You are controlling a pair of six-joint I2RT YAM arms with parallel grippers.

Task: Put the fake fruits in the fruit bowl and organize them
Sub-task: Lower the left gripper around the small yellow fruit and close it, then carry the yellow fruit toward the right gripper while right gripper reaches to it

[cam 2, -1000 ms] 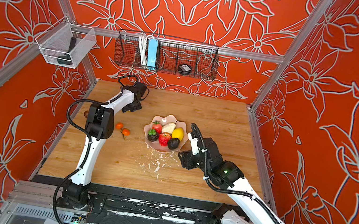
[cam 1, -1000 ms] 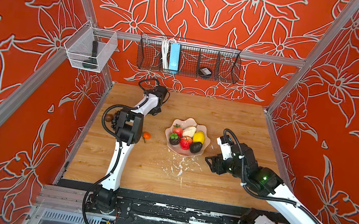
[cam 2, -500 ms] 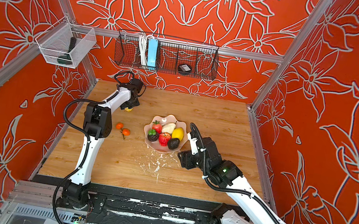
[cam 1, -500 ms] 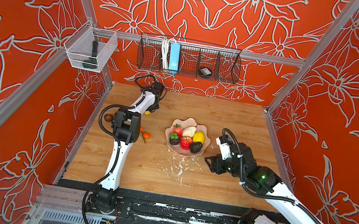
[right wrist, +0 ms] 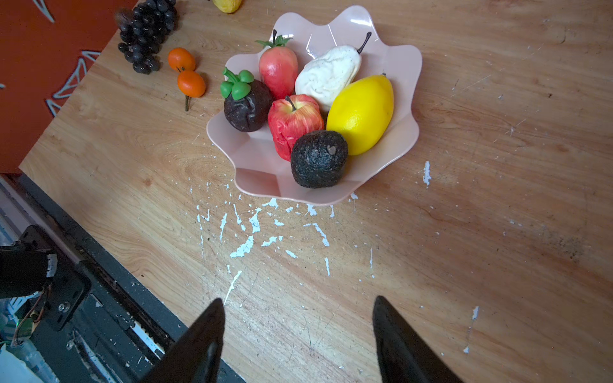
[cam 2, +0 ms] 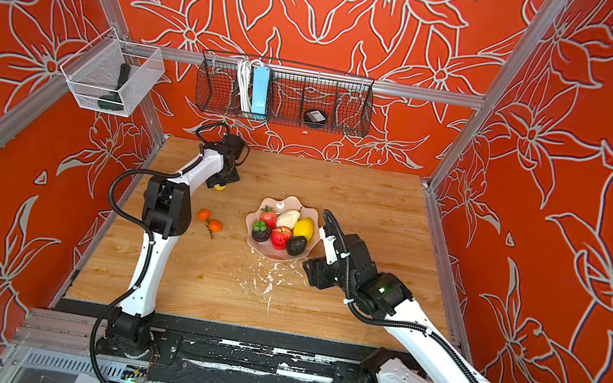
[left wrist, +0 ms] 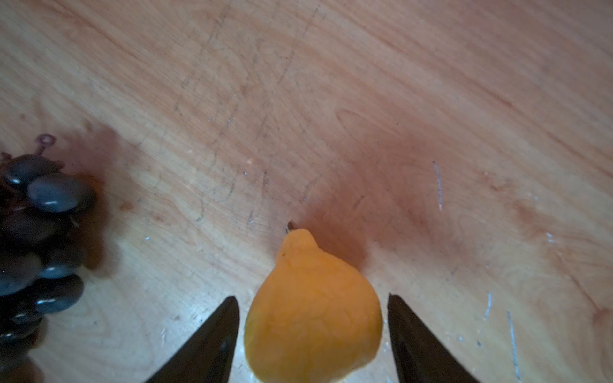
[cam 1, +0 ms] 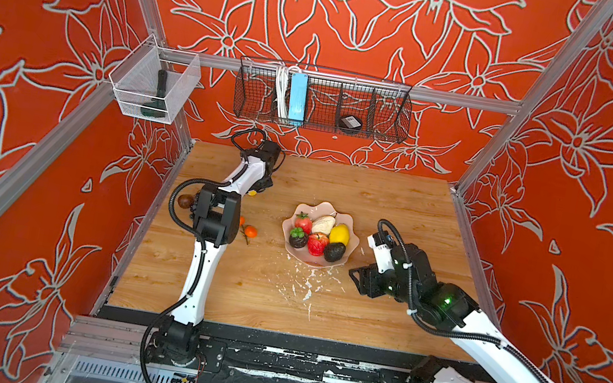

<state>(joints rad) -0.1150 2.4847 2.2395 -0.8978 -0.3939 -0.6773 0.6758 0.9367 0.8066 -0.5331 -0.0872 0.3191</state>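
Six fruits sit in the fruit bowl [cam 1: 310, 260] near mid-worktop [cam 1: 377, 213]: strawberry [right wrist: 278, 68], pale pear [right wrist: 326, 74], lemon [right wrist: 361, 114], mangosteen [right wrist: 247, 106], apple [right wrist: 293, 124], avocado [right wrist: 319, 159]. Next up, by my read, is the small yellow-orange pear-shaped fruit [left wrist: 313, 318]. It lies on the worktop approx. btw 9 & 10 o'clock of the bowl in both top views, mostly hidden under the left wrist. Left jaws are spread & straddle it, one tip each side of its fat belly w/ a thin strip of worktop showing on both sides, so no pinch yet as far as the left wrist view shows. Its long axis runs straight out along the jaws' reach, i.e. crosswise to their closing line. Narrow stem end points fwd, away from the wrist; fat end sits back toward it. Closing should catch the widest part, prob. a fair grip, tho rounded plastic could squirt fwd if the tips bite ahead of the belly. Left arm [cam 1: 200, 272] is clearly the nearer one. Right jaws hang spread & empty over bare worktop approx. 4 o'clock of the bowl, well apart from this fruit. Also outside the bowl: two small oranges [cam 2: 215, 225] at 9 o'clock of it, & the black grape bunch [left wrist: 36, 238] near the target, not touching it.
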